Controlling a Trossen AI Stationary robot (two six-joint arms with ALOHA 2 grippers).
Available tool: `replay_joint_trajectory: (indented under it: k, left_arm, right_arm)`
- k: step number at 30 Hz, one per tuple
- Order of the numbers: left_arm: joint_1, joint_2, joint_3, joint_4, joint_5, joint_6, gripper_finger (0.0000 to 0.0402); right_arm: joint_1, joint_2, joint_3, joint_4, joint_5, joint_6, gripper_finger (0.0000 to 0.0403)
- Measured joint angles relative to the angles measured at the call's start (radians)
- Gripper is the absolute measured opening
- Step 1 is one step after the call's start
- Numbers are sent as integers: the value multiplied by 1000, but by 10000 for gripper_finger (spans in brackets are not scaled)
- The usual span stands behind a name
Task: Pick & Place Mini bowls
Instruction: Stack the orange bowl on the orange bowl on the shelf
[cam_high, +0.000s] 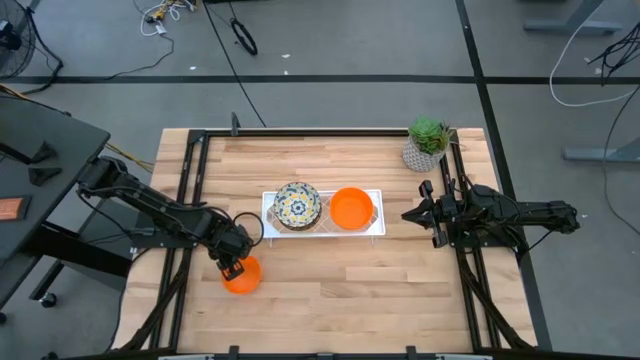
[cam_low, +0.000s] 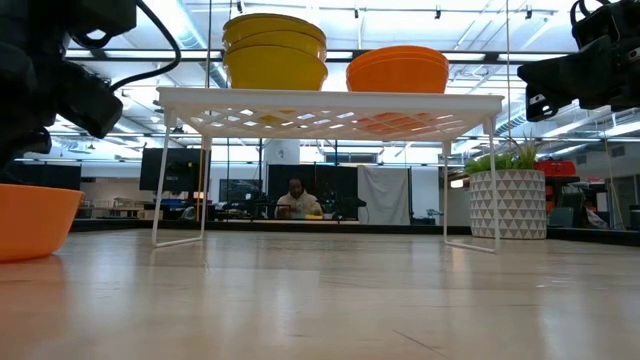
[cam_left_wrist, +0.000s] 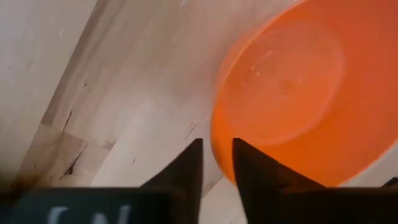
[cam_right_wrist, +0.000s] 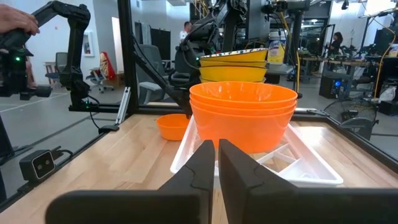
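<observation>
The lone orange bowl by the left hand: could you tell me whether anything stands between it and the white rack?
Nothing visible does. The orange bowl sits on bare wood below the left hand, with open tabletop up to the white rack.

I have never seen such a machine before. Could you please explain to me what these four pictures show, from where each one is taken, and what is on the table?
It is a robot with two dark arms at a wooden table. One picture looks down from above, one looks level across the table top, and two come from cameras on the arms' wrists. In the middle stands a white rack carrying a stack of patterned bowls and a stack of orange bowls. A potted plant stands in a far corner. The left hand is at the rim of a single orange bowl on the table. The right hand waits beside the rack, shut and empty.
</observation>
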Motion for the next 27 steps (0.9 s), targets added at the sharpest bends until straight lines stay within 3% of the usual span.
replay_joint_trajectory:
  k: [7,19,27]
  left_arm:
    - [0,0,0,1,9,-16,8]
    - [0,0,8,-13,60,-52,3]
    - [0,0,134,-164,35,-51,1]
  right_arm:
    - [0,0,0,0,0,0,27]
    - [0,0,0,0,0,0,27]
    - [0,0,0,0,0,0,27]
